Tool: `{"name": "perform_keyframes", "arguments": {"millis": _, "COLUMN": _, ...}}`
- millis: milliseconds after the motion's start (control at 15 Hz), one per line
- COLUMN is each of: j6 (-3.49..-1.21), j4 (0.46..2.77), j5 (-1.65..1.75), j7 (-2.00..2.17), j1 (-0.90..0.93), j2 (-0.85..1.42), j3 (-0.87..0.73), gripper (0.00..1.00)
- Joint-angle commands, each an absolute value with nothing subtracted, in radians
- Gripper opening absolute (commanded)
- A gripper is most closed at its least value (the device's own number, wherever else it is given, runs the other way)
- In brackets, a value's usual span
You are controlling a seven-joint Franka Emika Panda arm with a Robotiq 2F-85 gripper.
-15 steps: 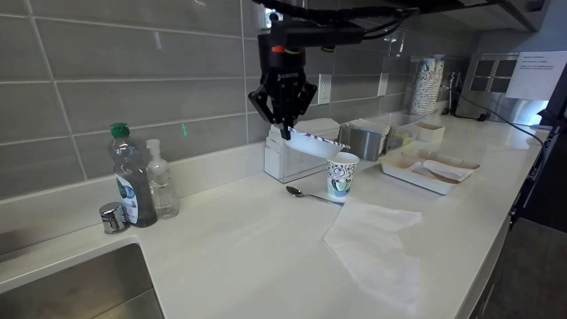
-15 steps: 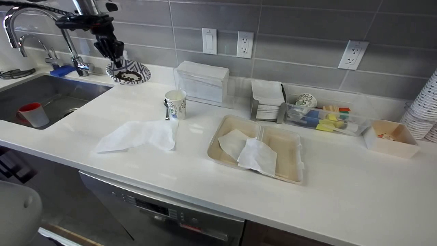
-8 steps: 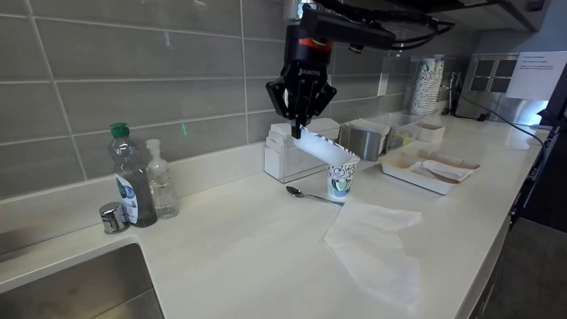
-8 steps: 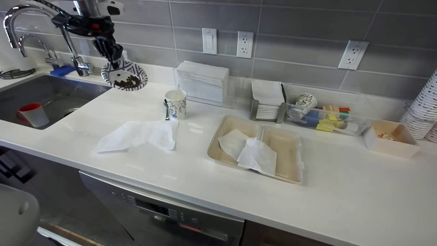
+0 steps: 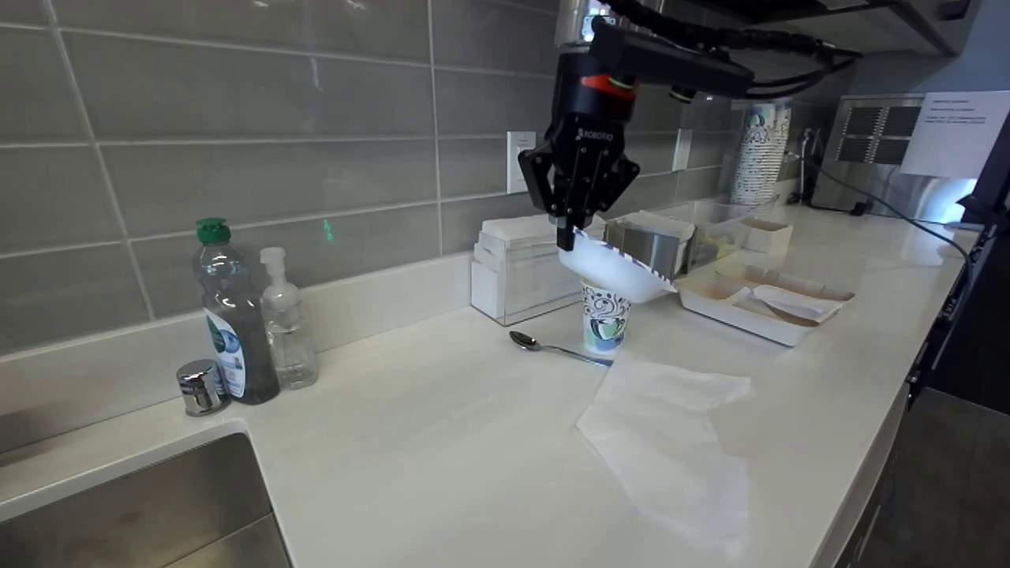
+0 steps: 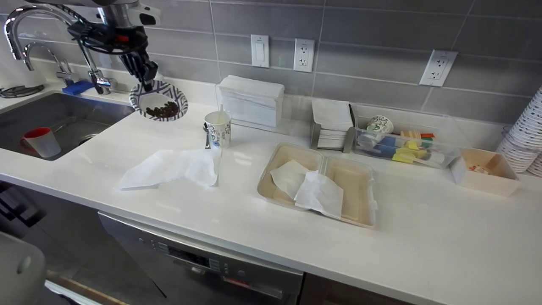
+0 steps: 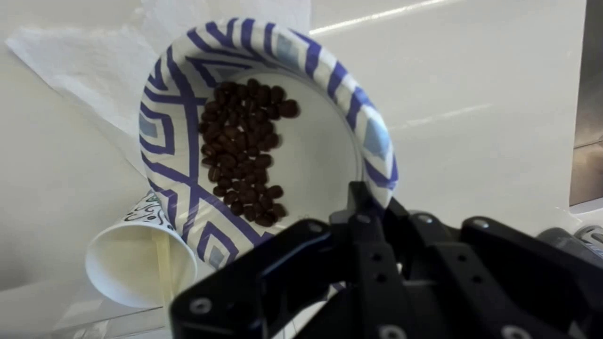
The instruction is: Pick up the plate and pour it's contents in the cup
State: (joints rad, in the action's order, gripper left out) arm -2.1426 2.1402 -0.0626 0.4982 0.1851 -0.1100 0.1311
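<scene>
A glossy white countertop [image 5: 442,442] is stretching below a black two-fingered gripper [image 5: 568,230], whose jaws are pinching the rim of a shallow round blue-and-white plate [image 7: 320,150] that is sloping down away from them. A tapered white paper cup [image 5: 606,325] with green print is standing lower than the jaws, just beside a silver metal spoon [image 5: 543,347]. Inside the plate, across from the jaws, a heap of dark brown beans [image 7: 240,150] is resting.

Passage available along counter [image 5: 418,434] between sink [image 5: 150,505] and paper [image 5: 671,442]. 3 obstructions: cup [image 5: 606,319], spoon [image 5: 556,349] beside it, napkin box [image 5: 536,280] behind.
</scene>
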Motion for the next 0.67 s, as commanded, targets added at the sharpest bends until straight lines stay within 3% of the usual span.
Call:
{"name": "perform_keyframes", "arguments": {"millis": 0, "j6": -2.139, "j4": 2.140, "j5": -0.065, "j7": 0.493, "j1": 0.161, "j2": -0.111, "j3": 0.148, "gripper": 0.05}}
{"name": "perform_keyframes", "arguments": {"millis": 600, "j6": -2.083, "j4": 2.096, "j5": -0.100, "j7": 0.385, "j1": 0.126, "j2": -0.085, "j3": 0.113, "gripper": 0.01}}
